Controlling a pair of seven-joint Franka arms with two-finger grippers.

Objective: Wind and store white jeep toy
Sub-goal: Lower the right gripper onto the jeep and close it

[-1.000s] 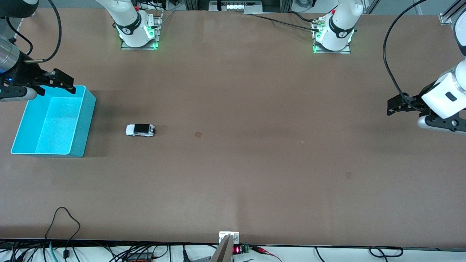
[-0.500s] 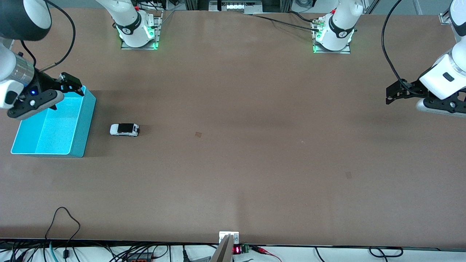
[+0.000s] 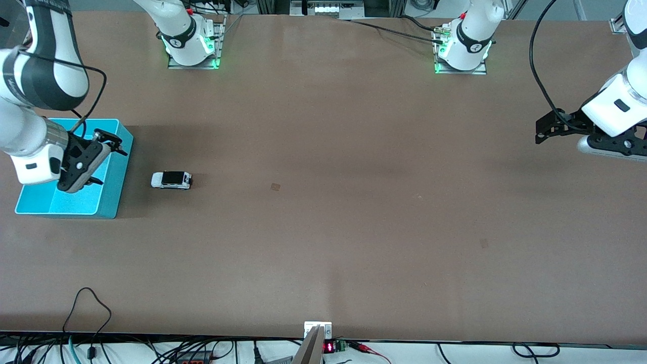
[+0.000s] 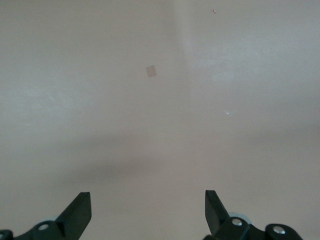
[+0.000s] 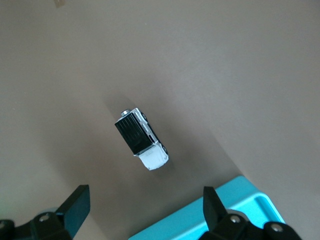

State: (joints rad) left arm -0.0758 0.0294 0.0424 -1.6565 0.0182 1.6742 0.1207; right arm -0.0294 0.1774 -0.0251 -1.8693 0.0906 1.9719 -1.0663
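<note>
The white jeep toy (image 3: 172, 180) stands on the brown table beside the cyan bin (image 3: 115, 192), a short gap from the bin's wall. My right gripper (image 3: 110, 162) hangs open and empty over the bin's edge nearest the jeep. In the right wrist view the jeep (image 5: 141, 139) lies ahead of the open gripper (image 5: 145, 210), with the bin's corner (image 5: 240, 210) near one finger. My left gripper (image 3: 541, 132) waits open and empty over the left arm's end of the table. Its wrist view shows the open gripper (image 4: 148, 210) above bare table.
A small tan mark (image 3: 275, 187) lies on the table past the jeep toward the left arm's end; another (image 3: 483, 243) lies nearer the front camera. The arm bases (image 3: 192, 45) stand along the table's edge farthest from the front camera. Cables (image 3: 91, 313) trail at the nearest edge.
The jeep has rolled toward the cyan bin and stopped beside it. My right gripper has swung from the bin's farther corner to over its edge by the jeep. The left gripper rose slightly.
</note>
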